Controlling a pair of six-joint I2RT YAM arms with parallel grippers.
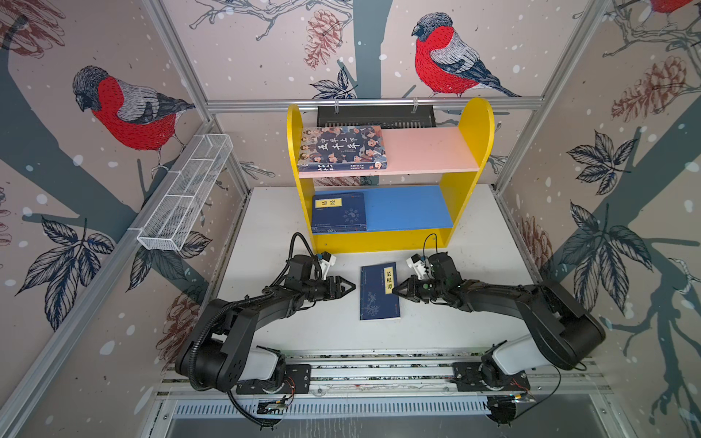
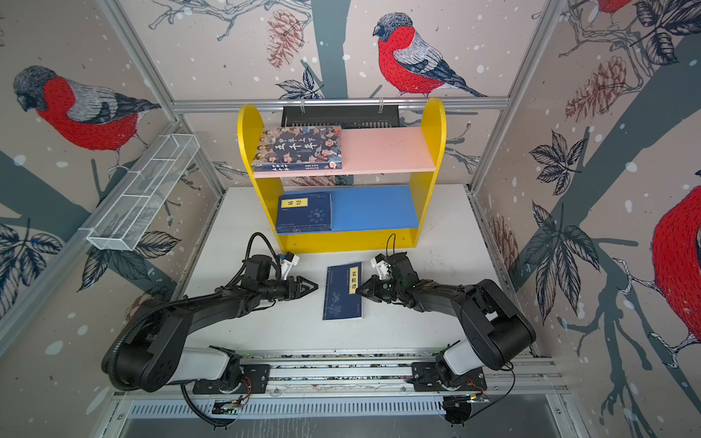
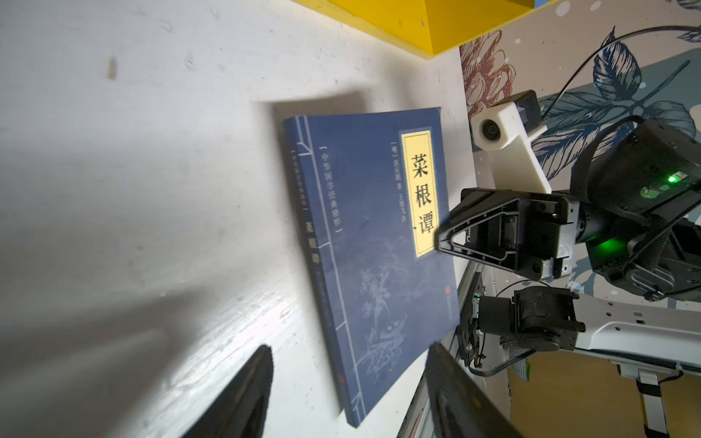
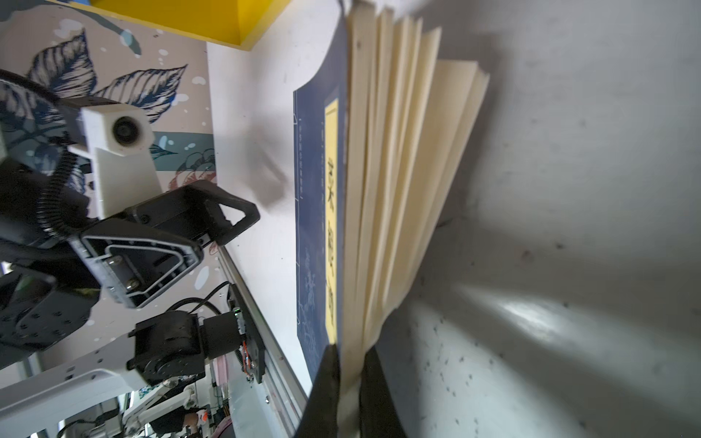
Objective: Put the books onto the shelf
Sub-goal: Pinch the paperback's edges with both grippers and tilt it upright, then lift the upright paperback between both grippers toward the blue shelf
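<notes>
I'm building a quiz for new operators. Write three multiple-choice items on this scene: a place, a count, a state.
1. The illustrated book lies on: A) the pink upper board; B) the blue lower board; C) the wire basket.
2. Books lying on the table: A) none; B) one; C) three.
3. The right gripper has its jaws: A) wide open; B) shut on the navy book's page edge; C) shut on nothing.
Key: A, it rests on the pink board; B, one navy book lies there; B, the right wrist view shows pages pinched.

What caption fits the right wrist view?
Right end effector shut on the fanned pages of the navy book.
</notes>
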